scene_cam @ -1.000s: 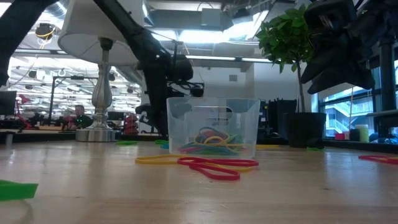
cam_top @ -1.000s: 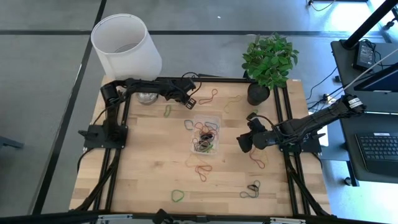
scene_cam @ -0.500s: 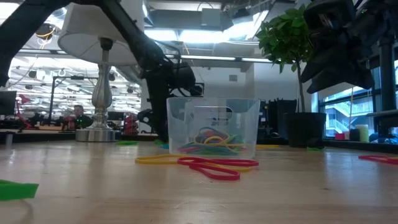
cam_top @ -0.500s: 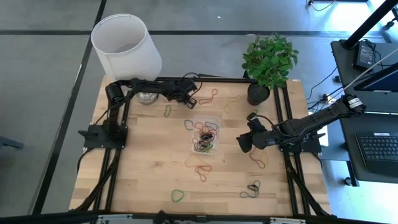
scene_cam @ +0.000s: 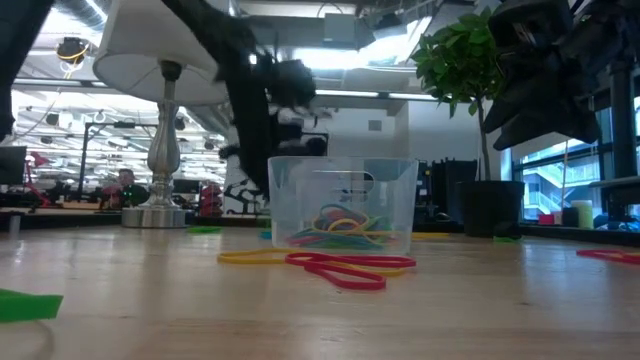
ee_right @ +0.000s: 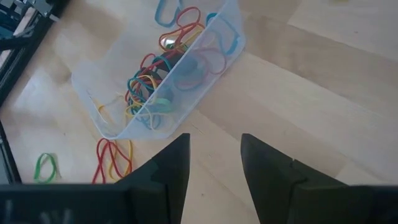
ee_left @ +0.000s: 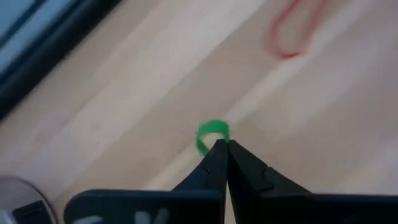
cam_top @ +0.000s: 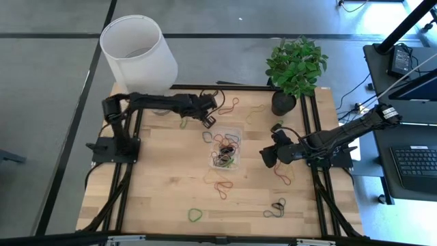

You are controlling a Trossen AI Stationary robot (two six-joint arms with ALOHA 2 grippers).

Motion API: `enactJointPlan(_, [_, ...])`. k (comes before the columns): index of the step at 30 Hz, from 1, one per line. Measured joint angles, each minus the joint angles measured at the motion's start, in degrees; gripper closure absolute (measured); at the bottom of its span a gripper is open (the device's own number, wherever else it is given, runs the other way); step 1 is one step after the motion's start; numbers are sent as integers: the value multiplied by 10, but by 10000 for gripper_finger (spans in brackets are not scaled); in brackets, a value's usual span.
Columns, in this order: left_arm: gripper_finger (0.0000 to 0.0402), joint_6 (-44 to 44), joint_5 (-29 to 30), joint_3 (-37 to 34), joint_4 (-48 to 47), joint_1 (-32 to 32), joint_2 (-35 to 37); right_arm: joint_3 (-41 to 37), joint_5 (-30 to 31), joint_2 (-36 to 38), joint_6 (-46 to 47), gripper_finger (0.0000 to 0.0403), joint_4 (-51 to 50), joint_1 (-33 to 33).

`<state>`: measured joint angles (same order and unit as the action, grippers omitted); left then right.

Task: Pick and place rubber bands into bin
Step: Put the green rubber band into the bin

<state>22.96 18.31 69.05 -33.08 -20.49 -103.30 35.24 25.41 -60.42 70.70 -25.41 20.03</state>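
Note:
The clear bin (cam_top: 235,130) stands mid-table with several coloured rubber bands (ee_right: 155,81) inside; it also shows in the low view (scene_cam: 343,205). My left gripper (cam_top: 208,120) hangs just beyond the bin's far left corner, shut on a small green rubber band (ee_left: 212,132). In the low view it is blurred and stands above the bin's rim (scene_cam: 285,85). My right gripper (cam_top: 265,157) hovers open to the right of the bin, nothing between its fingers (ee_right: 214,162). More bands lie loose on the wood. My left gripper pinches the green band's near side (ee_left: 217,140) between its two fingertips. The rest of the loop sticks out past the tips. The fingers slant down from the far left. The band looks lifted off the wood.
A white lampshade (cam_top: 140,48) and a potted plant (cam_top: 295,68) stand at the far edge. Loose bands lie near the bin: red and yellow (cam_top: 220,184), green (cam_top: 195,215), black (cam_top: 276,208), red (cam_top: 283,176). Black frame rails (cam_top: 130,178) run along both sides.
My left gripper has shut on the green band, moved a little toward the table's near edge and the bin, and risen, carrying the band up off the wood. My right arm has kept still.

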Motion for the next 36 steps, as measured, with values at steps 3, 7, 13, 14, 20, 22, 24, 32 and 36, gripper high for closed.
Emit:
enactJointPlan(3, [400, 0, 10, 0, 1, 35, 48, 0, 0, 0, -6, 257, 0, 0])
enactJointPlan(7, [400, -31, 37, 0, 13, 83, 108, 0, 0, 0, -7, 257, -1, 0])
enactJointPlan(13, [400, -54, 3, 1, 61, 165, 156, 0, 0, 0, -9, 257, -3, 0])
enactJointPlan(14, [400, -48, 0, 1, 68, 177, 156, 0, 0, 0, -9, 257, -3, 0])
enactJointPlan(20, [400, -7, -8, 33, 59, 236, 113, 0, -16, 0, -24, 257, -1, 0])
enactJointPlan(22, [400, 1, -18, 52, 52, 247, 87, 0, -30, 0, -35, 257, 0, 0])
enactJointPlan(24, [400, 5, -28, 77, 45, 254, 55, 0, -41, 0, -37, 257, 5, 2])
enactJointPlan(32, [400, 21, -46, 162, -52, 256, -74, 0, -58, 0, -37, 257, 4, 19])
enactJointPlan(36, [393, 55, -50, 164, -60, 248, -103, 0, -58, 0, -37, 257, 1, 36])
